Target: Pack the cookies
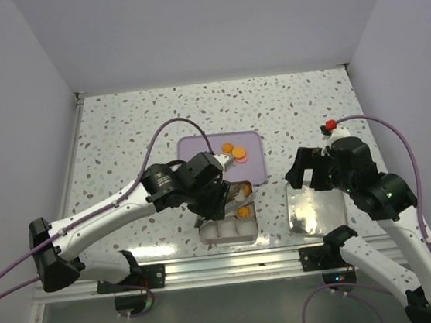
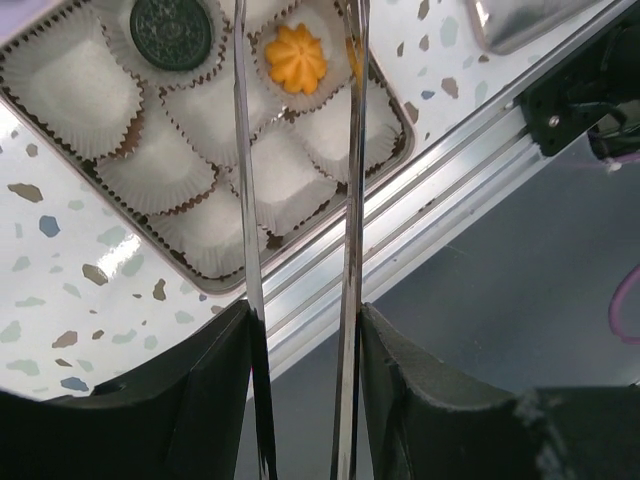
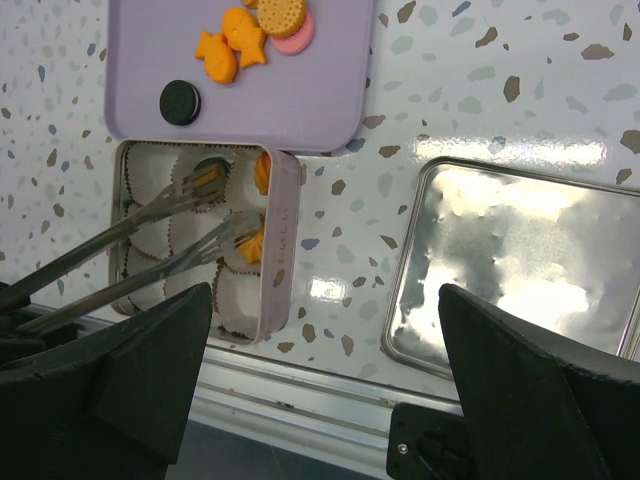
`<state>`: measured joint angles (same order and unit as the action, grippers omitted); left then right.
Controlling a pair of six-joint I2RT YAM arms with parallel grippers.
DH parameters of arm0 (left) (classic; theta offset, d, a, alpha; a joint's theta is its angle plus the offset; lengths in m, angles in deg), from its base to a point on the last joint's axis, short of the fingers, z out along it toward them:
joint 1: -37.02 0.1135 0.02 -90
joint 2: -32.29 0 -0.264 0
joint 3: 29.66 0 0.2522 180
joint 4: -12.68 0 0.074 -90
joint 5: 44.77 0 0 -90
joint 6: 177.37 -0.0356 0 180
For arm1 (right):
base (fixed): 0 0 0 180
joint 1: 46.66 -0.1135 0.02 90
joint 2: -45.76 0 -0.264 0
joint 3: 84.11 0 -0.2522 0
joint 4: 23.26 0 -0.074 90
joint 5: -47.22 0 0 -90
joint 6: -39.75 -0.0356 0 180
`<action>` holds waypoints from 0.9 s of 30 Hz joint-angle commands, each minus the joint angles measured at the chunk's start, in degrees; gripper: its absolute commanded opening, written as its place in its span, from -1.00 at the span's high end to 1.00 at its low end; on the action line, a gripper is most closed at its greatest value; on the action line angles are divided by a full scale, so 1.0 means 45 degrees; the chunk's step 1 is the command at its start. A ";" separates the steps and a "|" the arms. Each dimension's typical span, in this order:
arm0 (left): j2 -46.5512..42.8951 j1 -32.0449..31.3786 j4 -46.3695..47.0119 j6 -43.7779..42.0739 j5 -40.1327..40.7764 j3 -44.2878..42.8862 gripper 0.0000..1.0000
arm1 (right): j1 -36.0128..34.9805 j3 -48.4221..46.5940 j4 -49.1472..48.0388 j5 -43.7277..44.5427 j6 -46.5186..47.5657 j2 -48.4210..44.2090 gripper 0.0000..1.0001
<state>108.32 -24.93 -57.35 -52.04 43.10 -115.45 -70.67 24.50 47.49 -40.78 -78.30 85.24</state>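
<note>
Several cookies (image 3: 232, 45), orange, tan and pink, plus a black one (image 3: 180, 102), lie on the purple tray (image 3: 300, 110). My left gripper (image 2: 303, 335) is shut on metal tongs (image 2: 246, 200), whose blades stand apart over the tin (image 2: 205, 285) of white paper cups. Between the blades an orange flower cookie (image 2: 296, 57) rests in a cup, free of them. A black cookie (image 2: 172, 30) fills a neighbouring cup. In the top view the left gripper (image 1: 221, 194) hangs above the tin (image 1: 227, 230). My right gripper (image 3: 325, 390) is open and holds nothing.
A silver tin lid (image 3: 520, 260) lies on the speckled table to the right of the tin, under my right gripper (image 1: 314, 172). The aluminium rail (image 2: 430, 190) marks the table's near edge just beside the tin. The purple tray (image 1: 221, 161) touches the tin's far side.
</note>
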 commanded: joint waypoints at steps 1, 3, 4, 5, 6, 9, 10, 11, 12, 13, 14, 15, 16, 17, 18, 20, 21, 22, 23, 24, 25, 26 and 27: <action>-0.0001 -0.0022 -0.0287 -0.0117 0.0647 -0.1354 0.01 | -0.0036 0.0032 -0.0399 -0.0034 0.0082 0.0015 -0.97; 0.0135 0.0036 -0.0639 -0.0136 0.0902 -0.1648 0.01 | -0.0055 0.0032 -0.0399 -0.0054 0.0062 0.0015 -0.97; 0.0174 0.0076 -0.0717 -0.0156 0.1000 -0.1901 0.01 | -0.0036 0.0032 -0.0399 -0.0034 0.0062 0.0015 -0.97; 0.0194 0.0134 -0.0853 -0.0195 0.1040 -0.2000 0.01 | -0.0036 0.0032 -0.0399 -0.0054 0.0082 0.0015 -0.97; 0.0194 0.0289 -0.0874 -0.0234 0.1040 -0.2156 0.01 | -0.0036 0.0032 -0.0399 -0.0054 0.0062 0.0034 -0.97; 0.0272 0.0738 -0.1127 -0.0331 0.1157 -0.2333 0.02 | -0.0036 0.0032 -0.0399 -0.0034 0.0062 -0.0005 -0.97; 0.0311 0.0895 -0.1206 -0.0371 0.1234 -0.2449 0.01 | -0.0036 0.0032 -0.0399 -0.0034 0.0062 -0.0005 -0.97; 0.0370 0.1012 -0.1264 -0.0410 0.1313 -0.2508 0.01 | -0.0036 0.0032 -0.0399 -0.0034 0.0082 -0.0005 -0.97; 0.0486 0.1304 -0.1304 -0.0507 0.1352 -0.2586 0.01 | -0.0036 0.0032 -0.0399 -0.0034 0.0062 0.0015 -0.97; 0.0565 0.1480 -0.1343 -0.0546 0.1410 -0.2723 0.01 | -0.0036 0.0032 -0.0399 -0.0015 0.0062 0.0015 -0.97; 0.0662 0.1637 -0.1362 -0.0643 0.1450 -0.2782 0.01 | -0.0016 0.0013 -0.0399 -0.0015 0.0043 0.0034 -0.97; 0.0876 0.1948 -0.1382 -0.0664 0.1508 -0.2860 0.01 | -0.0035 0.0013 -0.0399 0.0024 0.0043 0.0034 -0.97; 0.1013 0.2106 -0.1363 -0.0722 0.1625 -0.2977 0.01 | -0.0036 -0.0007 -0.0380 0.0024 0.0062 0.0034 -0.97; 0.1131 0.2359 -0.1382 -0.0839 0.1665 -0.3016 0.01 | -0.0036 -0.0045 -0.0341 0.0024 0.0062 0.0054 -0.97; 0.1403 0.2439 -0.1382 -0.0878 0.1742 -0.3075 0.01 | -0.0036 -0.0084 -0.0360 0.0044 0.0043 0.0092 -0.98; 0.1716 0.2575 -0.1304 -0.0976 0.1879 -0.3231 0.00 | -0.0036 -0.0124 -0.0341 0.0044 0.0062 0.0093 -0.97; 0.2027 0.2653 -0.1285 -0.1073 0.1938 -0.3290 -0.01 | -0.0036 -0.0143 -0.0321 0.0044 0.0062 0.0093 -0.97; 0.2204 0.2673 -0.1284 -0.1113 0.1977 -0.3426 -0.01 | -0.0036 -0.0163 -0.0321 0.0083 0.0043 0.0093 -0.97; 0.2535 0.2693 -0.1284 -0.1152 0.1997 -0.3504 -0.01 | -0.0036 -0.0182 -0.0302 0.0083 0.0043 0.0112 -0.97; 0.2693 0.2693 -0.1284 -0.1152 0.2094 -0.3563 -0.02 | -0.0036 -0.0202 -0.0282 0.0122 0.0043 0.0093 -0.97; 0.2868 0.2693 -0.1323 -0.1152 0.2133 -0.3699 -0.02 | -0.0055 -0.0221 -0.0263 0.0161 0.0062 0.0112 -0.97; 0.3141 0.2713 -0.1324 -0.1172 0.2153 -0.3758 -0.03 | -0.0036 -0.0241 -0.0224 0.0180 0.0082 0.0132 -0.97; 0.3260 0.2713 -0.1324 -0.1191 0.2211 -0.3856 -0.03 | -0.0036 -0.0260 -0.0243 0.0200 0.0082 0.0113 -0.97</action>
<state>121.61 -12.98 -63.32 -55.62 51.39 -129.48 -70.67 24.50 47.49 -40.72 -78.28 85.39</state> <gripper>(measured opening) 0.514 0.986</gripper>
